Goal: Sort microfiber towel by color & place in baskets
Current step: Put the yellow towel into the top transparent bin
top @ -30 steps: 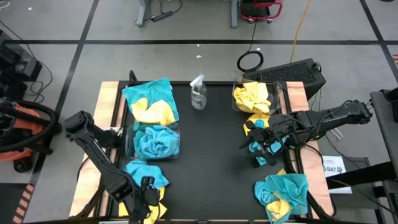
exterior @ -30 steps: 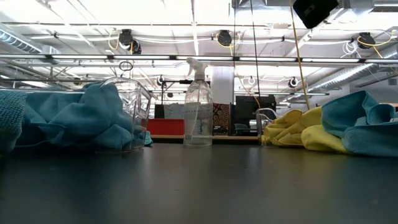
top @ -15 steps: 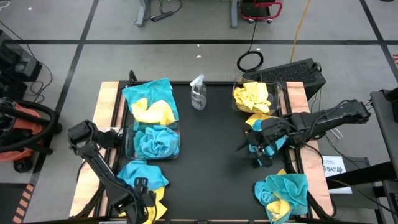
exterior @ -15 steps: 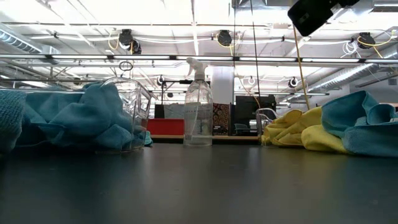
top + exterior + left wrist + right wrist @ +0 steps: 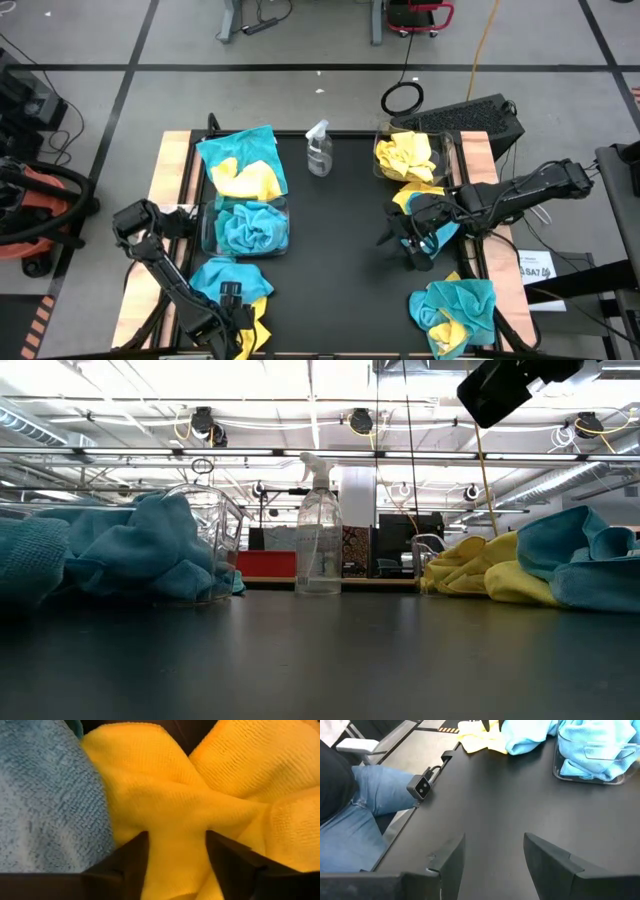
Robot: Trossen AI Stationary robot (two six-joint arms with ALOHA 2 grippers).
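Teal and yellow microfiber towels lie in piles at the far left (image 5: 240, 165), the near left (image 5: 228, 280) and the near right (image 5: 455, 310), and more lie under my right arm (image 5: 405, 197). The left basket (image 5: 245, 225) holds teal towels. The right basket (image 5: 410, 155) holds yellow ones. My left gripper (image 5: 232, 298) points down into the near-left pile, open, its fingers either side of a yellow towel's ridge (image 5: 175, 805), beside a teal one (image 5: 45, 810). My right gripper (image 5: 405, 240) hangs open and empty above the table's right half. My left gripper comes from above, pointing down, and its two fingertips (image 5: 132, 857) are sunk into the yellow towel on either side of a raised fold (image 5: 177, 845). The jaws stand apart with the fold between them. The towel lies on the pile, not lifted.
A clear spray bottle (image 5: 318, 150) stands at the far middle of the black table top (image 5: 340, 260). A person's legs in jeans (image 5: 360, 805) show past the table's edge in the right wrist view. The middle of the table has free room.
My left gripper has come down onto the near-left pile, tipping more steeply downward. In the low view the pile's teal cloth has shifted. My right gripper has sunk a little over the table's right half.
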